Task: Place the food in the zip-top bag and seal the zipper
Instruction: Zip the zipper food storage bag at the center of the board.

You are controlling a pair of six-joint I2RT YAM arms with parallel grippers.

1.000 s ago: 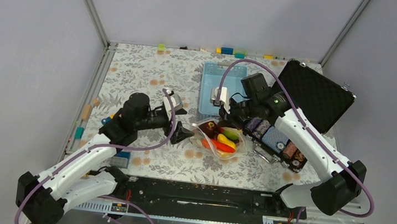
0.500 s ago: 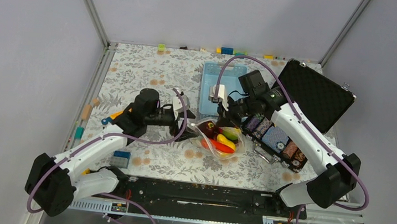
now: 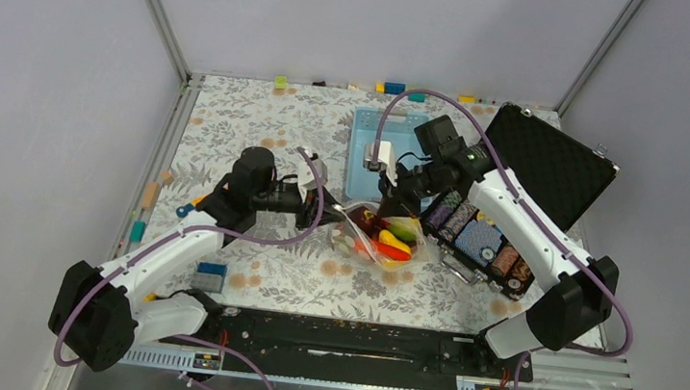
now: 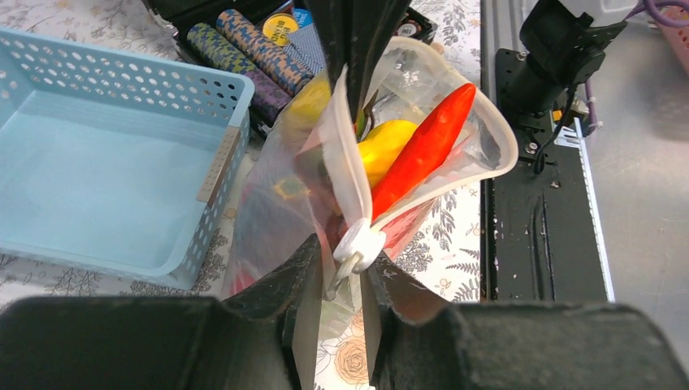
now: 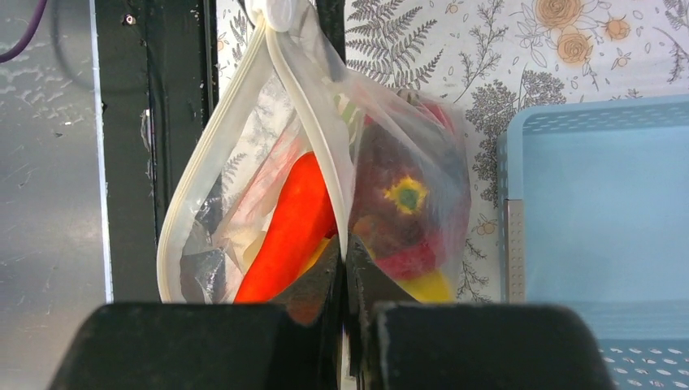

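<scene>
The zip-top bag (image 3: 384, 243) hangs stretched between both grippers just above the floral table. The food fills it: a long red pepper (image 4: 422, 146), a yellow piece (image 4: 386, 146) and a dark red fruit with a yellow star (image 5: 406, 199). The zipper (image 4: 351, 162) is open, and the mouth gapes in a loop (image 4: 504, 138). My left gripper (image 4: 343, 262) has narrowed onto the white slider (image 4: 358, 244) at the bag's near end. At the opposite end, my right gripper (image 5: 345, 258) is shut on the zipper strip.
The empty light-blue basket (image 3: 380, 150) stands just behind the bag. An open black case (image 3: 543, 163) with glittery chip stacks (image 3: 482, 238) lies to the right. Small coloured blocks line the back edge (image 3: 394, 89) and left edge (image 3: 137, 229). A black rail (image 3: 346, 336) runs along the near edge.
My left gripper moved right to the bag's end and its jaws closed in around the slider. My right gripper held the bag's other end in place.
</scene>
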